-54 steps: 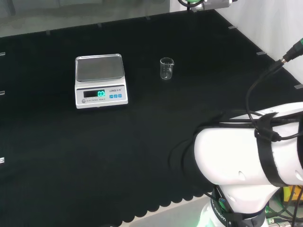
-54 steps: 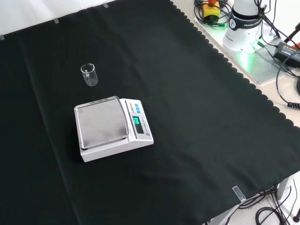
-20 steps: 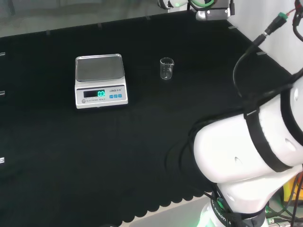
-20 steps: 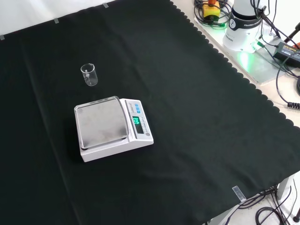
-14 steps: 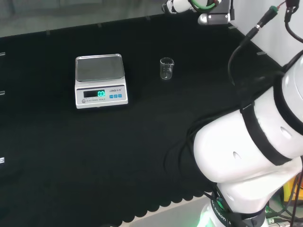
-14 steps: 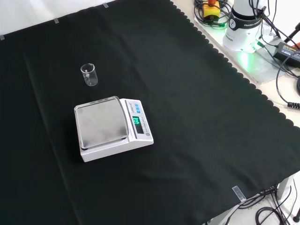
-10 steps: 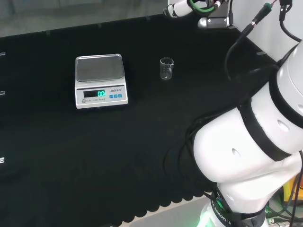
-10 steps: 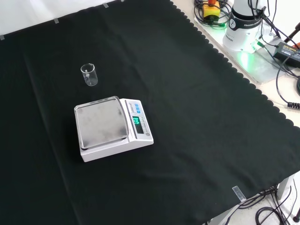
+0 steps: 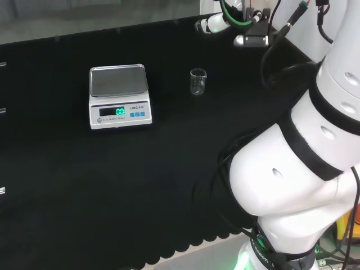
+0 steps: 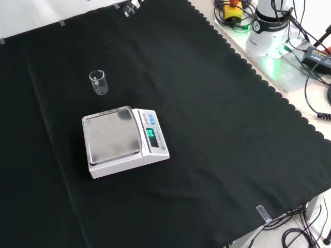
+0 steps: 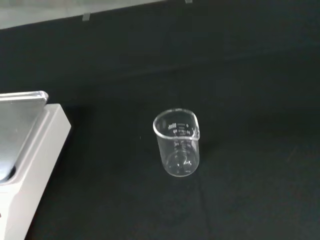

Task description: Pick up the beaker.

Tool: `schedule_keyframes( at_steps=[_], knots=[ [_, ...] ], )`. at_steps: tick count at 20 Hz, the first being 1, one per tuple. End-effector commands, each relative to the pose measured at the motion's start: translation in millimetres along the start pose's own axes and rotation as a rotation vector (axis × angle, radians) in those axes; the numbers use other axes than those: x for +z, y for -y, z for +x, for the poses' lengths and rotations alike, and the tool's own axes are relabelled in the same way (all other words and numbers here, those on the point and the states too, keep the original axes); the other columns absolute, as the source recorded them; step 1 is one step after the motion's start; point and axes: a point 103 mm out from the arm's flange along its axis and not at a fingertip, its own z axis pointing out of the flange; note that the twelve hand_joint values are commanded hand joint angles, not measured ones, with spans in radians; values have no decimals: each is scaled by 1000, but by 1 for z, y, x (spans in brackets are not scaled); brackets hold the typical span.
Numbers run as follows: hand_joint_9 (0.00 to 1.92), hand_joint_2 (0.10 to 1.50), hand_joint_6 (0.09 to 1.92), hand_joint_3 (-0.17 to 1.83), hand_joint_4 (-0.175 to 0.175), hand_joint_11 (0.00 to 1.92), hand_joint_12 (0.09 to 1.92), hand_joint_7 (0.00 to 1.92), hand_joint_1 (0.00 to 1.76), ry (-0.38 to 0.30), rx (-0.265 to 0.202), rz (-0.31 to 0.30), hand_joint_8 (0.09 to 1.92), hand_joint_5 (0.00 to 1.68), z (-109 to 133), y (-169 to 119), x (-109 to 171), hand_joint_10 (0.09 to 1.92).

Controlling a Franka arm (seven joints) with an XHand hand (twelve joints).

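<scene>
In the head view, the beaker stands upright on the black-clothed counter, its long axis vertical and its open mouth up. It sits to the right of a white scale, well apart from it, and nothing touches it. The scale's green display is lit and there is small print on its front panel, too small to make out. At the top of the view, beyond and to the right of the beaker, part of the hand shows as a white tip beside a green cable; whether its fingers are spread or curled cannot be told.

In the front view, the beaker stands just beyond the scale, toward the view's top left, upright on the counter. A small white part of the hand enters at the top edge, well apart from the beaker.

In the wrist view, the beaker is clear and looks empty. Its pouring lip points away from the scale, and white graduation marks run down its wall, with figures too fine to read.
</scene>
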Motion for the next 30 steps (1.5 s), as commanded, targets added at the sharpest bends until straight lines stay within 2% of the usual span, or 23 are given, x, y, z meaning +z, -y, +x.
schedule_keyframes(
  at_steps=[1, 9, 22, 30],
  knots=[
    [90, 756, 87, 353, 16, 129, 1481, 25, 434, -41, 1, 11, 706, 219, -9, -16, 25, 828],
    [90, 753, 87, 347, 16, 131, 1481, 29, 440, -33, -13, 65, 708, 220, -13, -39, 54, 830],
    [90, 748, 87, 342, 15, 132, 1481, 33, 449, -64, -40, 122, 710, 222, -18, -82, 96, 832],
    [90, 745, 87, 340, 15, 133, 1481, 37, 453, -70, -70, 163, 713, 223, -10, -100, 121, 834]
  ],
)
